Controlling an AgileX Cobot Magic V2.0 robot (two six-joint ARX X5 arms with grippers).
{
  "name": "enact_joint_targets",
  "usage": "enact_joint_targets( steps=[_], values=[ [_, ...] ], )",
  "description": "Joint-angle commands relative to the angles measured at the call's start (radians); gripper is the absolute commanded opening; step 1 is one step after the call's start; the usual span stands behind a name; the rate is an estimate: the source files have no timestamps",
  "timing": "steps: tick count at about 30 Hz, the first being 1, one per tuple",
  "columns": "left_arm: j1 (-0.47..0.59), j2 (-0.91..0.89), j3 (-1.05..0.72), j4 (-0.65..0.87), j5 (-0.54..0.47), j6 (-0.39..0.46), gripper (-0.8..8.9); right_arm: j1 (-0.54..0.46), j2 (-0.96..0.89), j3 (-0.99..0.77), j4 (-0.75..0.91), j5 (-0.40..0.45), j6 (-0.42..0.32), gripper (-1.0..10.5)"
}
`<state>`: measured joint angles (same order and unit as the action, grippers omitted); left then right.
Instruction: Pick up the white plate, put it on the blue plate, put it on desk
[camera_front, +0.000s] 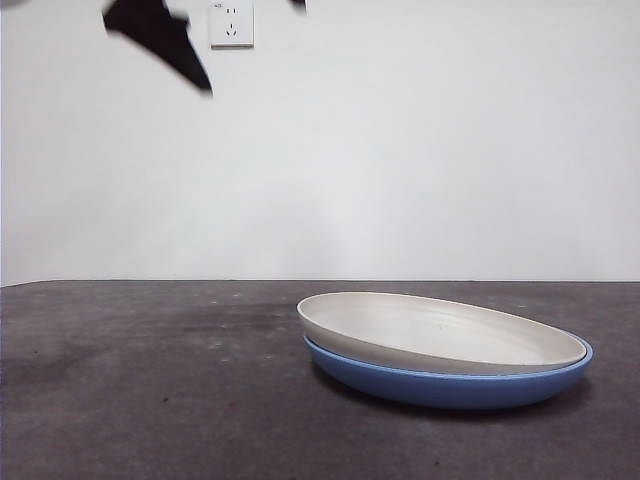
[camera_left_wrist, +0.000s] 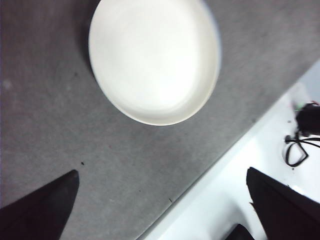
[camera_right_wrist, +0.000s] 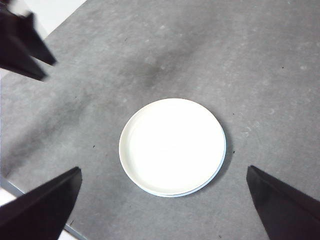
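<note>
We are seeing the white plate (camera_front: 440, 333) lying inside the blue plate (camera_front: 450, 385), a little tilted, with its left edge sitting higher than the blue rim. The pair is resting on the desk (camera_front: 150, 390), at about four o'clock from the middle of the front view. In the right wrist view only a thin blue edge (camera_right_wrist: 212, 182) is showing under the white plate (camera_right_wrist: 172, 146), at about five o'clock of it.

Our left gripper (camera_left_wrist: 160, 210) is hanging above the desk (camera_left_wrist: 50, 115) with its jaws spread wide and it is holding nothing; the white plate (camera_left_wrist: 155, 60) is lying free, well apart from it. Our right gripper (camera_right_wrist: 162, 210) is also wide open and empty, high over the desk (camera_right_wrist: 260, 65), and the plates are lying well away from its jaws, not touched. In the front view one dark arm tip (camera_front: 160, 40) is showing at eleven o'clock, near a wall socket (camera_front: 231, 24).
</note>
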<state>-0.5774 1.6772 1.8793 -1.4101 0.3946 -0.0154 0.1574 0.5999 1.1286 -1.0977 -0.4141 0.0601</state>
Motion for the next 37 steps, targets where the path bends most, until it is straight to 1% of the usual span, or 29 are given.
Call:
enact_joint_targets(
  steps=[1,8,13,19,24,26,30,34,37],
  values=[
    [-0.014,-0.086,-0.006,-0.017,-0.002,0.026,5.41,0.004,0.006,0.018,0.008,0.004,0.037,6.0],
    [-0.014,-0.332,-0.118,0.047,-0.004,0.081,5.41,0.004,0.008,0.017,0.003,0.003,0.091,6.0],
    [-0.013,-0.486,-0.239,0.106,-0.004,0.109,5.4,0.004,0.037,0.016,-0.028,0.003,0.097,6.0],
    [-0.012,-0.671,-0.449,0.197,-0.004,0.121,5.41,0.004,0.101,0.016,-0.055,0.001,0.088,6.0],
    [-0.012,-0.818,-0.655,0.31,-0.004,0.126,5.41,0.004,0.161,0.008,-0.046,0.0,0.077,6.0],
    [-0.012,-0.866,-0.727,0.351,-0.004,0.108,5.41,0.004,0.188,-0.011,-0.029,-0.003,0.069,6.0],
    [-0.012,-0.923,-0.809,0.382,-0.004,0.073,5.41,0.004,0.237,-0.081,0.038,-0.005,0.067,6.0],
    [-0.012,-0.953,-0.826,0.383,-0.004,0.066,5.41,0.004,0.296,-0.172,0.146,-0.004,0.072,6.0],
    [-0.012,-0.968,-0.825,0.386,-0.004,0.067,5.41,0.004,0.373,-0.224,0.218,-0.008,0.074,6.0]
  ],
)
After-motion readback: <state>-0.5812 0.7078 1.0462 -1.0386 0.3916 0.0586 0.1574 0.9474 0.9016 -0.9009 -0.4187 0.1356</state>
